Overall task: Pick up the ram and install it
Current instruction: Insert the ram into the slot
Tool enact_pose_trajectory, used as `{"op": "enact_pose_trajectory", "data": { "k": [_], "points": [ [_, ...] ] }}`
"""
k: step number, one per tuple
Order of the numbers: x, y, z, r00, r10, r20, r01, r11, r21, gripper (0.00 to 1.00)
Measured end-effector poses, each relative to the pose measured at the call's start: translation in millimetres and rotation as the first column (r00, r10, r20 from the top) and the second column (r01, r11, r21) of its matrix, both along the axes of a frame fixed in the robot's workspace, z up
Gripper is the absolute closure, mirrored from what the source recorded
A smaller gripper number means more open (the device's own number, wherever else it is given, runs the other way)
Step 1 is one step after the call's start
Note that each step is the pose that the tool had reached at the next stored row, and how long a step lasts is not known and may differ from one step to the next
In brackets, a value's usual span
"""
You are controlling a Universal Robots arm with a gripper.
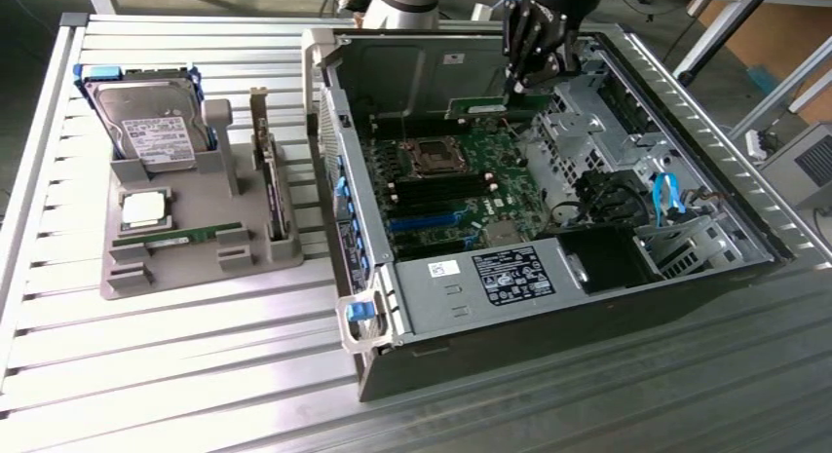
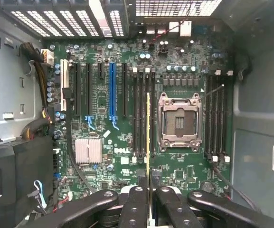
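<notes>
Exterior view: we are looking at an open computer case [image 1: 390, 307] lying on the slatted metal table [image 1: 195, 375]. The arm's jaws are reaching down into the case near its back wall, above the motherboard [image 1: 442, 180]. The ram [image 1: 476, 107] is showing as a short green strip just under the jaws. On the exterior view's left, a grey tray [image 1: 195, 273] is carrying a hard drive [image 1: 146, 122], a processor [image 1: 143, 209], a second green memory stick [image 1: 175, 238] and an upright expansion card [image 1: 269, 175].

Wrist view: we are seeing the ram [image 2: 148, 128] edge-on, as a thin yellow-green line. The jaws are clamping it from both sides. It is running parallel to the black memory slots [image 2: 139, 114], which are lying between the blue expansion slot [image 2: 112, 90] and the empty processor socket [image 2: 179, 121]. The ram is lining up over the slots nearest the socket. We cannot tell whether it is touching a slot or hanging clear. A finned silver heatsink [image 2: 88, 150] is sitting near the blue slot's end.
</notes>
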State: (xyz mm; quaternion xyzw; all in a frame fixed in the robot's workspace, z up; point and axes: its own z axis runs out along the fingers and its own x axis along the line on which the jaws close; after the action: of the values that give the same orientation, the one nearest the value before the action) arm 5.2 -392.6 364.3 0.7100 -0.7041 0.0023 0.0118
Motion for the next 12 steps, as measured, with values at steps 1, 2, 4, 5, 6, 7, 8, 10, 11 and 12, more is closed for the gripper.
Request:
{"op": "enact_pose_trajectory", "data": {
  "k": [1,2,4,5,6,7,8,10,11,12],
  "points": [
    [-4.8,-2.2,-5.7,1.0000,0.000,0.0000,0.000,1.0000,0.0000,0.87],
    [-7.4,-3.0,-11.2,1.0000,-0.004,0.0000,0.004,1.0000,0.0000,0.87],
    [-8.8,-3.7,-18.9,0.9998,-0.021,0.0000,0.021,0.9998,-0.0001,0.87],
    [-10.5,-4.2,-24.7,0.9994,-0.034,0.0000,0.034,0.9994,0.0000,0.87],
    [-11.5,-4.7,-28.8,0.9991,-0.043,-0.0001,0.043,0.9991,-0.0001,0.87],
    [-12.2,-5.1,-31.7,0.9987,-0.050,0.0000,0.050,0.9987,0.0000,0.87],
    [-12.7,-5.3,-33.7,0.9984,-0.056,0.0000,0.056,0.9984,-0.0001,0.87],
    [-14.2,-6.1,-40.4,0.9977,-0.067,0.0000,0.067,0.9977,0.0000,0.87],
    [-14.4,-6.3,-43.4,0.9975,-0.071,0.0000,0.071,0.9975,0.0000,0.87],
    [-15.2,-6.7,-47.8,0.9973,-0.074,0.0000,0.074,0.9973,0.0000,0.87]
  ]
}}
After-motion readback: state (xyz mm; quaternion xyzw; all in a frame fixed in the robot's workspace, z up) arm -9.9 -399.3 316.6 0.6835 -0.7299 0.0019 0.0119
